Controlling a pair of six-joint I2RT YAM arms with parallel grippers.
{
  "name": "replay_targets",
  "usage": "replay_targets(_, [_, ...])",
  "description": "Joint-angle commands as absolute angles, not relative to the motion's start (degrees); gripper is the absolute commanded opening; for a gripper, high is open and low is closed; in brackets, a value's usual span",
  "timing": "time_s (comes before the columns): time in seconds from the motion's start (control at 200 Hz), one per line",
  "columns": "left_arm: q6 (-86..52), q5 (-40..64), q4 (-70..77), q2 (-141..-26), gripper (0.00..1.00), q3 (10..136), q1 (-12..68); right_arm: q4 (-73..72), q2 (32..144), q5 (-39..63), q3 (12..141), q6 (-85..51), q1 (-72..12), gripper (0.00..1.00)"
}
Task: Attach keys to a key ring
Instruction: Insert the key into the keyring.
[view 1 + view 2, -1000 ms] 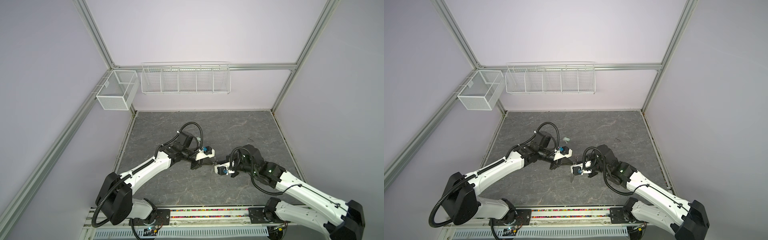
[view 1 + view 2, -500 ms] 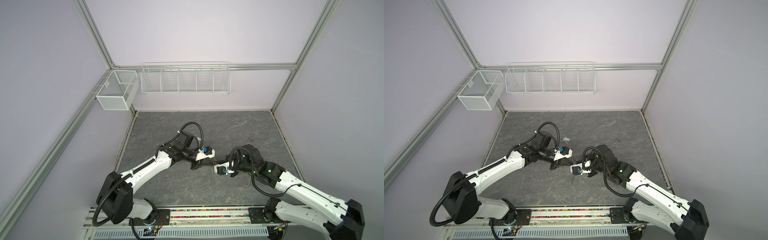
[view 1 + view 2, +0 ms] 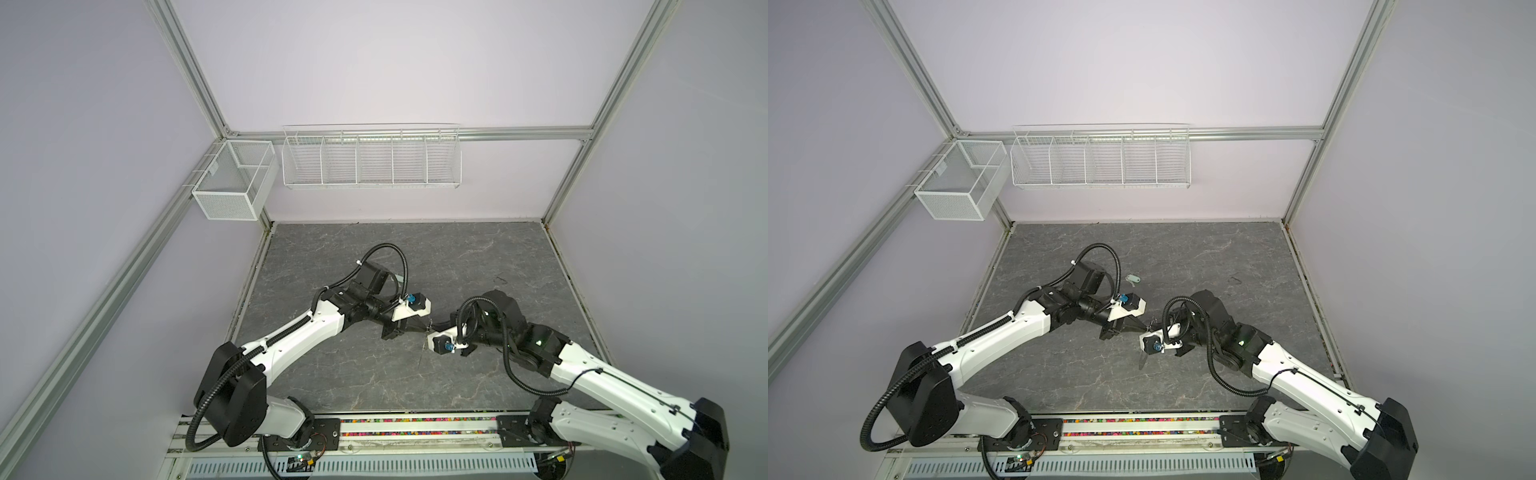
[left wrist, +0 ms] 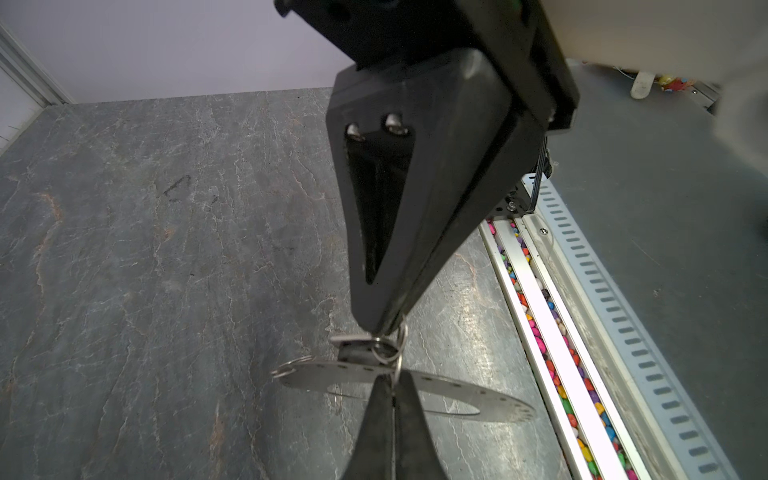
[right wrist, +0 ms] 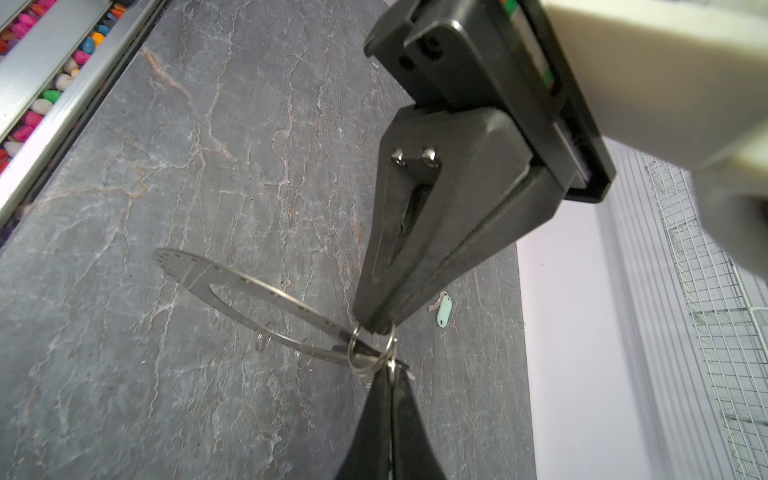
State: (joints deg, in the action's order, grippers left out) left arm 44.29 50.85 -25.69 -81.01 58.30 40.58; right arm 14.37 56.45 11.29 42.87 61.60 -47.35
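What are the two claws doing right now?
Left gripper: closed on a small loop at the key ring.
Right gripper: closed there too; exact hold unclear.

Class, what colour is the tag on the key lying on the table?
The tag is pale mint green; clearest in right wrist view.

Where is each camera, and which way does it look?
Top views: high above the robot, looking down at the table; left arm and right arm show.
Left wrist: on the left arm, looking past left gripper at right gripper.
Right wrist: on the right arm, looking past its gripper at the left one.
Wrists share: the key ring.
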Motion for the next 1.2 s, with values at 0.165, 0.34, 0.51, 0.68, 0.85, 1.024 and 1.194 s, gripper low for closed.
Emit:
replay_targets(0.165, [45.87,51.95,-26.39,-81.73,0.00,60.64,40.69,16.92,55.53,10.68,43.88,64.66,-48.74,0.07])
replay_targets(0.34, [45.80,51.95,-26.28,-81.27,0.00,60.64,40.53,15.69,55.12,8.12,42.23,65.22,-49.31,0.07])
replay_targets(0.51, [45.87,52.06,-25.08,-80.60,0.00,60.30,40.43,15.39,55.96,6.66,41.61,64.06,-49.31,0.07])
replay_targets(0.68, [45.70,52.61,-25.29,-80.35,0.00,60.29,39.86,12.32,54.64,5.36,40.01,63.02,-49.14,0.07])
replay_targets(0.85, [45.76,52.86,-24.69,-80.03,0.00,60.16,39.55,15.01,55.54,4.93,41.08,63.98,-49.05,0.07])
replay_targets(1.024, [44.61,52.86,-22.18,-79.11,0.00,59.81,39.11,13.10,56.98,4.78,41.15,62.19,-48.70,0.07])
replay_targets(1.194, [41.88,54.05,-17.73,-77.48,0.00,58.25,38.34,11.87,59.12,2.96,41.66,58.85,-47.27,0.07])
